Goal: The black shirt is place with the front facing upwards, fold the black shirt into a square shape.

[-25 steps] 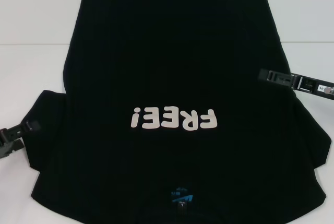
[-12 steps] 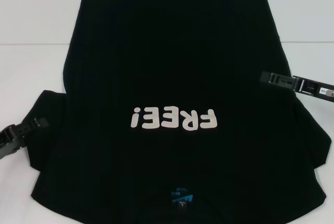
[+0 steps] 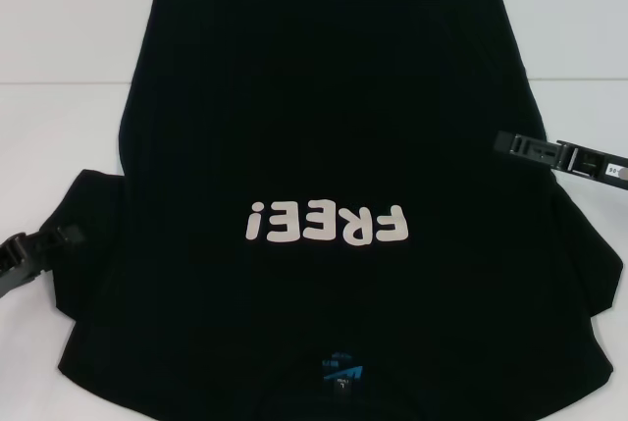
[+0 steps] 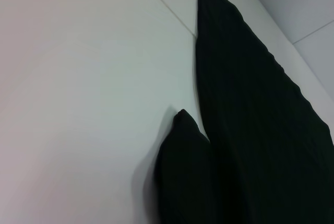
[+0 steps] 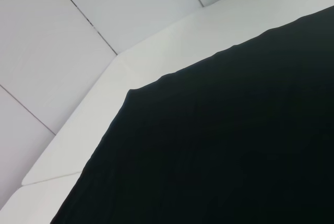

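Observation:
The black shirt (image 3: 324,97) lies spread flat on the white table (image 3: 59,68), front side up. Its off-white "FREE!" lettering (image 3: 327,224) reads upside down from the head view, and a small blue neck label (image 3: 340,372) sits near the front edge. My left gripper (image 3: 71,235) is low at the shirt's left sleeve edge. My right gripper (image 3: 502,141) reaches over the shirt's right side edge. The left wrist view shows the black shirt (image 4: 250,130) with a sleeve tip (image 4: 182,130) on the table. The right wrist view shows the black shirt (image 5: 219,145) and its corner.
Bare white tabletop (image 3: 569,38) lies on both sides of the shirt and behind it. The shirt's collar end runs out of the head view at the front. A pale wall panel (image 5: 62,36) rises beyond the table's edge in the right wrist view.
The left gripper has shifted a little along the left sleeve edge. The right gripper has slid slightly outward and toward me. The shirt lies as before.

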